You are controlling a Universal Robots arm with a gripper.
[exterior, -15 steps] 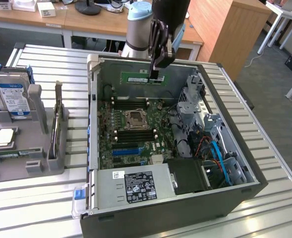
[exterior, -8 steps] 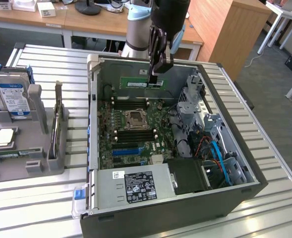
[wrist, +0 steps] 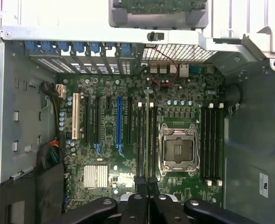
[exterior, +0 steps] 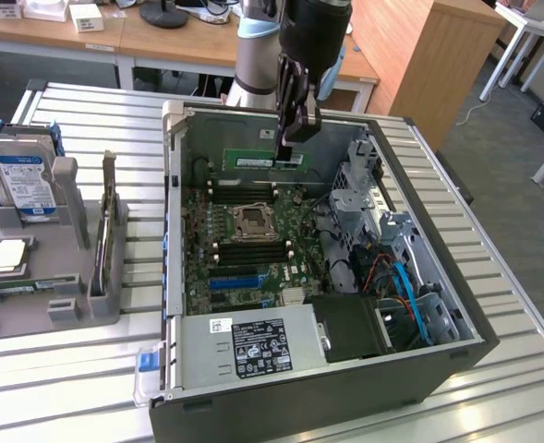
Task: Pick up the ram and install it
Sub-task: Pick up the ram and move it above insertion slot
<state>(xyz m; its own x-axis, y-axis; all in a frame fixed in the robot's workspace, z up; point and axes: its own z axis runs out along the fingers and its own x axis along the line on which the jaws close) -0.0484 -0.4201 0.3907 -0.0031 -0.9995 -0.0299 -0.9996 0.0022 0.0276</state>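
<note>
Jaws nearly shut, pinching the ram (exterior: 253, 159) at one end. We see a long, thin green board w/ black chips, held on edge inside the open metal PC case (exterior: 174, 185). In the wrist view it's edge-on, above black slots (wrist: 140, 140) beside the square silver socket (wrist: 178, 149).

I count on my screen: one open case (exterior: 175, 185) on a slatted table (exterior: 68, 388). One gripper (exterior: 292, 152) is clamped on the ram (exterior: 248, 160), which hangs level inside the case near its far wall, over the board (exterior: 295, 221). One socket (exterior: 253, 221) mid-board and one power supply (exterior: 253, 346) at the near end. At the exterior view's left, one grey holder (exterior: 68, 277) carries a drive (exterior: 27, 180) and a chip (exterior: 6, 257).
</note>
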